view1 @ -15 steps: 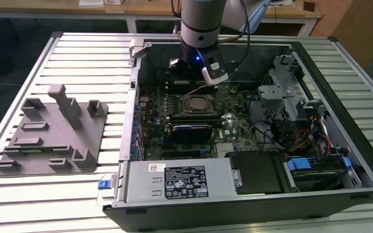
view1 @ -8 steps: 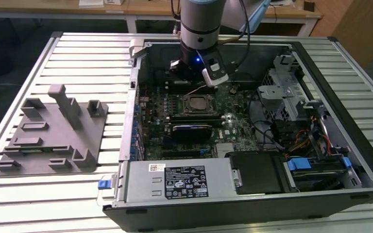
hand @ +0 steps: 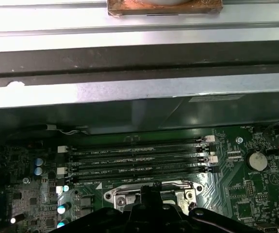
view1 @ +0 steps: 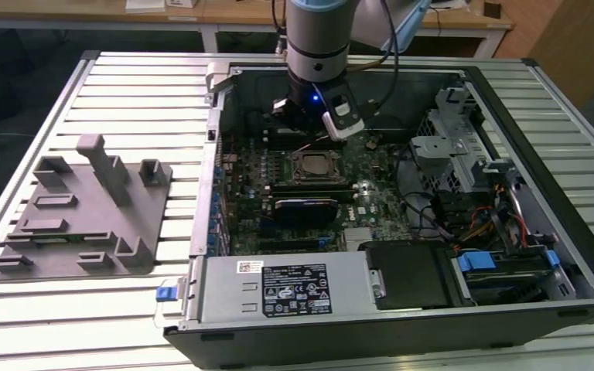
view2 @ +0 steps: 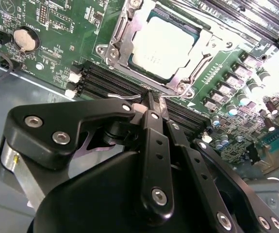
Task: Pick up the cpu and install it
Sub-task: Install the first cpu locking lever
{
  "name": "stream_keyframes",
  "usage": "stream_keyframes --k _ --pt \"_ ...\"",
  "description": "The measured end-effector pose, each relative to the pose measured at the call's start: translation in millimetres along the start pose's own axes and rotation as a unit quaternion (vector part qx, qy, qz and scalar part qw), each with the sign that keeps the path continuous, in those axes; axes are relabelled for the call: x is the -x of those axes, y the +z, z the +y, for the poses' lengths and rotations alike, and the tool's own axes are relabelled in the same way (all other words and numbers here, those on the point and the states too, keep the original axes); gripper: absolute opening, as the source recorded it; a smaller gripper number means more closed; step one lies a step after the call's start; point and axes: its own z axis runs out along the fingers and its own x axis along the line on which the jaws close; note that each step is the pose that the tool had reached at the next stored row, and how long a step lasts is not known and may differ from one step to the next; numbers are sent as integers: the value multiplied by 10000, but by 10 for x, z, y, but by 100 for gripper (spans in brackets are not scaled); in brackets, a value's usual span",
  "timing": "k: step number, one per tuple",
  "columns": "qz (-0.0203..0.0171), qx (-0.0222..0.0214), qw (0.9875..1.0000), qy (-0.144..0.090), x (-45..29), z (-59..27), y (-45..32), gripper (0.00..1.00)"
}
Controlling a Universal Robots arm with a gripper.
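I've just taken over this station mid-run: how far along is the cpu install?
Looks mostly done: the cpu already sits in the socket, with the metal frame around it. In hand: nothing; the gripper is shut, its fingertips at the socket's wire lever beside the memory slots. Left: I can't tell whether that lever is fully latched.

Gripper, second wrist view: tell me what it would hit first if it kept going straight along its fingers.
Probably the wire lever on the socket frame just past the gripper; the cpu lies beyond it in the socket. Depth is unclear, so the lever may already be touching.
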Motion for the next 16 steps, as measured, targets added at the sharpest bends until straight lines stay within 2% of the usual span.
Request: stream_keyframes --k 13,16 --pt "-26 -24 9999 100 13 29 40 11" --pt "-53 -22 9999 98 11 28 50 11"
